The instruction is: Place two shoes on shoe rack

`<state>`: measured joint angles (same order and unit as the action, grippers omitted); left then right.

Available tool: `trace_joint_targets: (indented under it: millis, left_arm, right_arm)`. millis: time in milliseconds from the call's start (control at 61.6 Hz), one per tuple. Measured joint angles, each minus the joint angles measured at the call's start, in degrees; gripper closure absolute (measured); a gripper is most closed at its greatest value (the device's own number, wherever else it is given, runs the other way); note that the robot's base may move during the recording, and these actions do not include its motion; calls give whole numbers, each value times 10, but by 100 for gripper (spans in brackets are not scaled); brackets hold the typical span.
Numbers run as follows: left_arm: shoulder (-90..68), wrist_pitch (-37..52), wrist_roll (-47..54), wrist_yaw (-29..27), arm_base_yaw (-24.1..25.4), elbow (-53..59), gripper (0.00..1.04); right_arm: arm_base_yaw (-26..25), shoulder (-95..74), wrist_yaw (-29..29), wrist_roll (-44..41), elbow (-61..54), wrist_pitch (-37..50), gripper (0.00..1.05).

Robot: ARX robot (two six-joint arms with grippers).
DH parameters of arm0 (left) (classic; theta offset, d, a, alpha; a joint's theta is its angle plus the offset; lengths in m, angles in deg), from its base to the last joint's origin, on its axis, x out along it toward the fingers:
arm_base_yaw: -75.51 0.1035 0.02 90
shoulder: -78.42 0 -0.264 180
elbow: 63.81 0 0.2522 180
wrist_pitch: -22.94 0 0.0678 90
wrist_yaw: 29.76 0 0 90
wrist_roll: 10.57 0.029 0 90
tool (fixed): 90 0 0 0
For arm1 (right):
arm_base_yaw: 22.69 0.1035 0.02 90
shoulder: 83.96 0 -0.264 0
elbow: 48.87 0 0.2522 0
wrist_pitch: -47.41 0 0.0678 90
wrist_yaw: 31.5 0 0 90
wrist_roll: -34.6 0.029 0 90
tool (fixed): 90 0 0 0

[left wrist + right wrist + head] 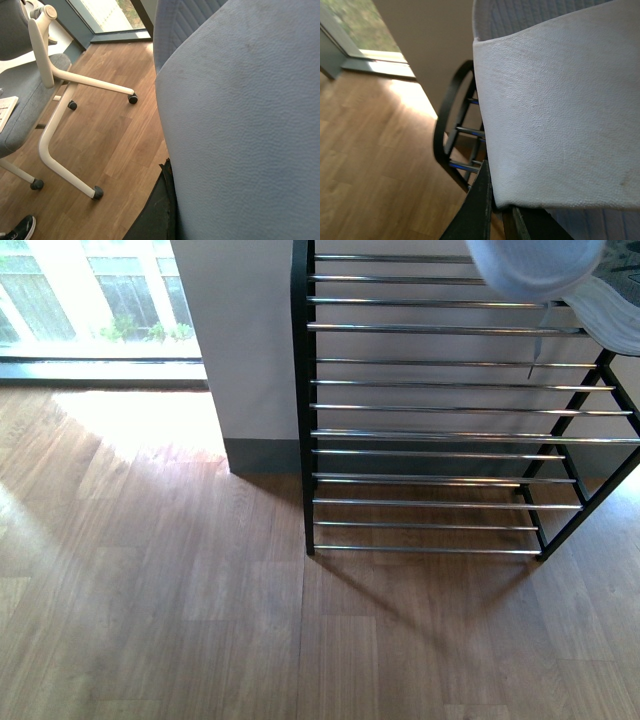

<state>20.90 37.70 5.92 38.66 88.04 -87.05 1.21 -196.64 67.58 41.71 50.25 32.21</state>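
In the front view, two pale grey shoes hang over the top right of the shoe rack (440, 430). One shoe (530, 265) shows its white sole at the top edge; the other shoe (615, 310) is at the right edge, a faint grey shadow on the wall below them. Part of a black gripper shows at the top right corner of that view. In the left wrist view, the left gripper (170, 192) is shut on a shoe (240, 125) whose upper fills the right half of the picture; only one black finger (160, 210) shows. In the right wrist view, the right gripper (495, 205) is shut on a shoe (555, 115), with the shoe rack (445, 135) right beside it.
The rack stands on a wood floor (150, 590) against a white wall (250, 340), with a bright window (90, 290) at the far left. An office chair with white legs (55, 95) on castors and a black shoe (20, 227) appear in the left wrist view.
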Motion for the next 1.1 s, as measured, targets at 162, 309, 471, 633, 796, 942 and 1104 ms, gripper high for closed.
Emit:
trace_joint_targets:
  millis: [162, 309, 471, 633, 796, 942, 1104]
  left_arm:
    - [0, 0, 0, 0, 0, 0, 103]
    - [0, 0, 0, 0, 0, 0, 103]
    - [0, 0, 0, 0, 0, 0, 103]
    - [0, 0, 0, 0, 0, 0, 103]
    - [0, 0, 0, 0, 0, 0, 103]
    - [0, 0, 0, 0, 0, 0, 103]
    - [0, 0, 0, 0, 0, 0, 103]
  right_arm:
    - [-15, -151, 33, -24, 145, -83, 103]
    - [-33, -226, 44, -19, 243, -140, 103]
    - [-68, -276, 76, 3, 341, -195, 103]
    - [-96, -287, 80, 26, 358, -208, 103]
    - [-98, -286, 66, 35, 350, -192, 103]
    - [-94, -286, 50, 52, 352, -193, 103]
    - [-88, -284, 6, 85, 364, -201, 103]
